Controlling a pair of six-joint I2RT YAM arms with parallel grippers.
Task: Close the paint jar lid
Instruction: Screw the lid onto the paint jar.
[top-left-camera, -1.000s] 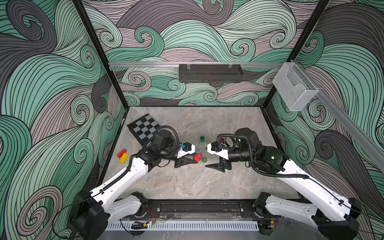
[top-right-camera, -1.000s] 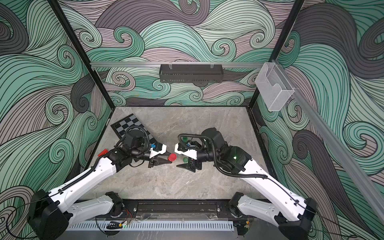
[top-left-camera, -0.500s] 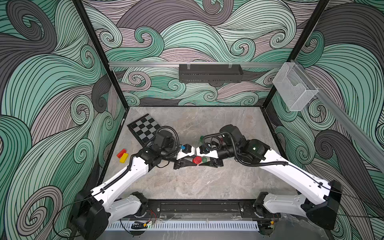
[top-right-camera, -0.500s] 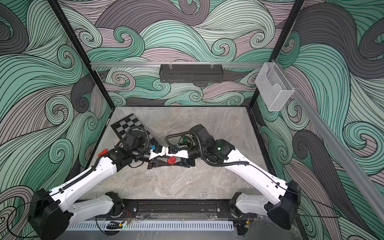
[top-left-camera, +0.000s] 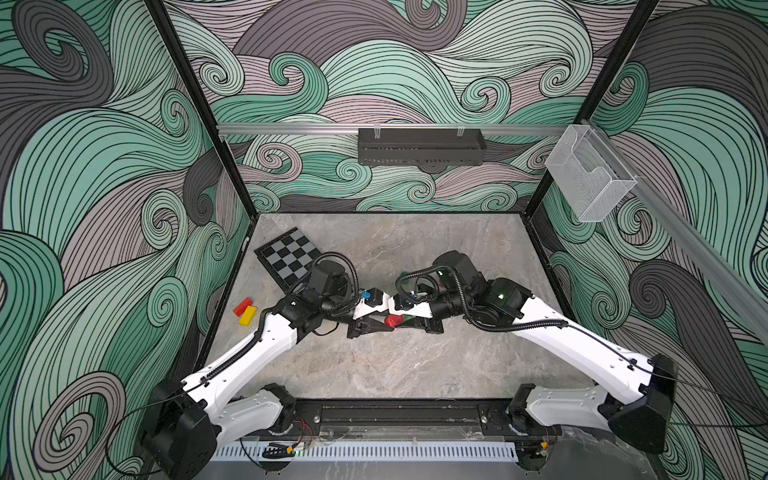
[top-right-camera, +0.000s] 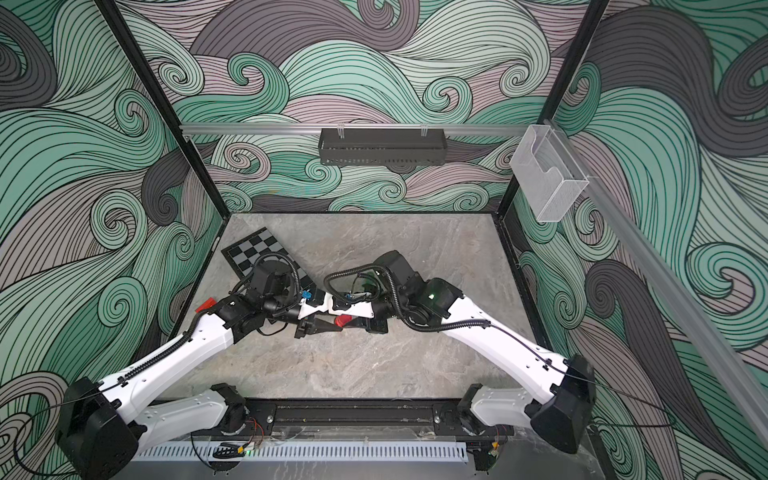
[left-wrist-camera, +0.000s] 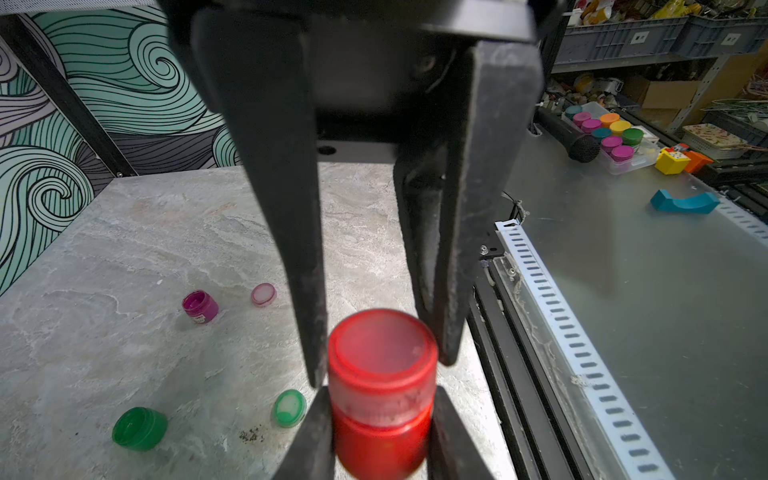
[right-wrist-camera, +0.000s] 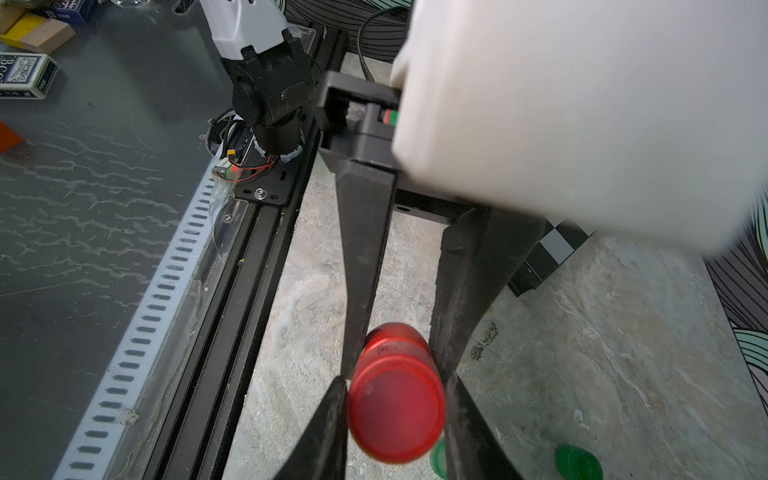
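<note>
Red jar (left-wrist-camera: 380, 436), green jar (left-wrist-camera: 139, 428), magenta jar (left-wrist-camera: 200, 306): three jars; two loose lids (left-wrist-camera: 263, 294).

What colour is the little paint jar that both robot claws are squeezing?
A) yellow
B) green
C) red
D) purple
C: the red jar is pinched by both the left gripper and the right gripper, while the green jar and the purple jar sit apart on the table, untouched.
</note>
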